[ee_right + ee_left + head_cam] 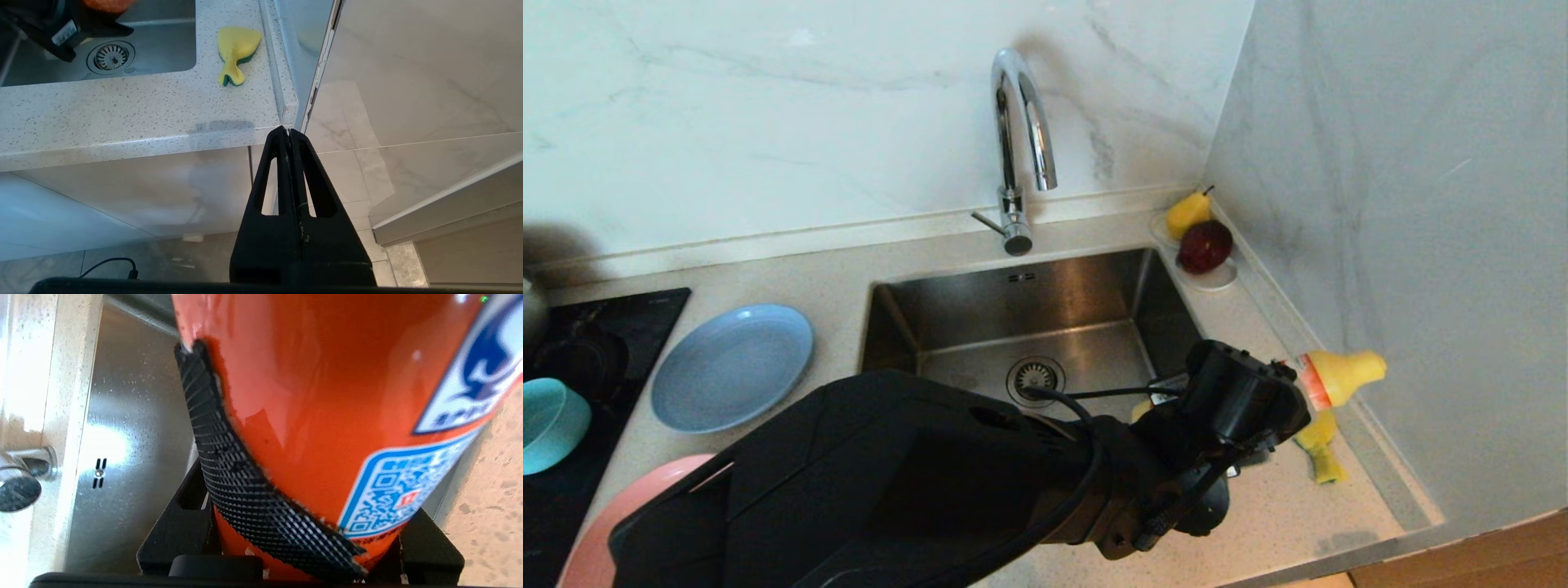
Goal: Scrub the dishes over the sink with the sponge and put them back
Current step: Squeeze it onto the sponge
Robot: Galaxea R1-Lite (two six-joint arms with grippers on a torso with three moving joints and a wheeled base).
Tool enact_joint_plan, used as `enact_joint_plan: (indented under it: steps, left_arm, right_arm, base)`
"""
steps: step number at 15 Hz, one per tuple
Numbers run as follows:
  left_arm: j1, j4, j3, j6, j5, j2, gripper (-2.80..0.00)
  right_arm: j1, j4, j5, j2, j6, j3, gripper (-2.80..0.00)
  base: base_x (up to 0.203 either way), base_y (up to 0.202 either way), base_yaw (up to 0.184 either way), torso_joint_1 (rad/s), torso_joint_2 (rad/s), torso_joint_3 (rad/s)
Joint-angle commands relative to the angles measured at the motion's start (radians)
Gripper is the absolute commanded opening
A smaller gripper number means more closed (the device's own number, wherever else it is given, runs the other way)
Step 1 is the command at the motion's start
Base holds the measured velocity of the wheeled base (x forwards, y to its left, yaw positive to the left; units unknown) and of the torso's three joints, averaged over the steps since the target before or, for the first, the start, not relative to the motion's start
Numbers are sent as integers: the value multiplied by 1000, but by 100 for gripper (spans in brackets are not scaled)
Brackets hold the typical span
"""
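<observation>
1. Our left gripper (pixel 286 522) is clamped on an orange detergent bottle (pixel 327 396), tilted over the sink's (pixel 980 310) right edge.
2. Right gripper (pixel 289 132): pressed together, parked just past the counter's front edge.
3. Sponge (pixel 235 51) lies on the counter's right edge.
4. Risk: too much tilt spills detergent onto the counter (pixel 1258 523).

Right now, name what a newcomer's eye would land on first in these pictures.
First, the left gripper at the sink's right rim, clamped on an orange detergent bottle with a yellow cap. Next, the yellow sponge lying crumpled on the counter beside it. The light-blue plate waits left of the sink; the right gripper hangs shut just past the counter's front edge.
</observation>
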Motion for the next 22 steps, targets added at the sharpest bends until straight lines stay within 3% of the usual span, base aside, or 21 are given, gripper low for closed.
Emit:
enact_joint_plan:
  steps: [1,4,7,17,19,22]
  left_arm:
    - [1,2,-1,28,4,10,-280]
    - [1,3,0,58,8,13,-280]
    - [0,4,1,95,59,23,-280]
    - [-11,-4,-11,136,91,85,-280]
    - [-10,-4,-4,178,107,80,-280]
    - [-8,-3,-14,188,109,77,-280]
  right_arm:
    - [0,0,0,-2,0,0,-280]
    - [0,0,0,-2,0,0,-280]
    - [0,0,0,-2,0,0,-280]
    - [0,0,0,-2,0,0,-280]
    - [0,0,0,-2,0,0,-280]
    - [0,0,0,-2,0,0,-280]
  base:
    - [0,0,0,0,0,0]
    - [0,0,0,0,0,0]
    - [0,0,0,0,0,0]
    - [0,0,0,0,0,0]
    - [0,0,0,0,0,0]
    - [0,0,0,0,0,0]
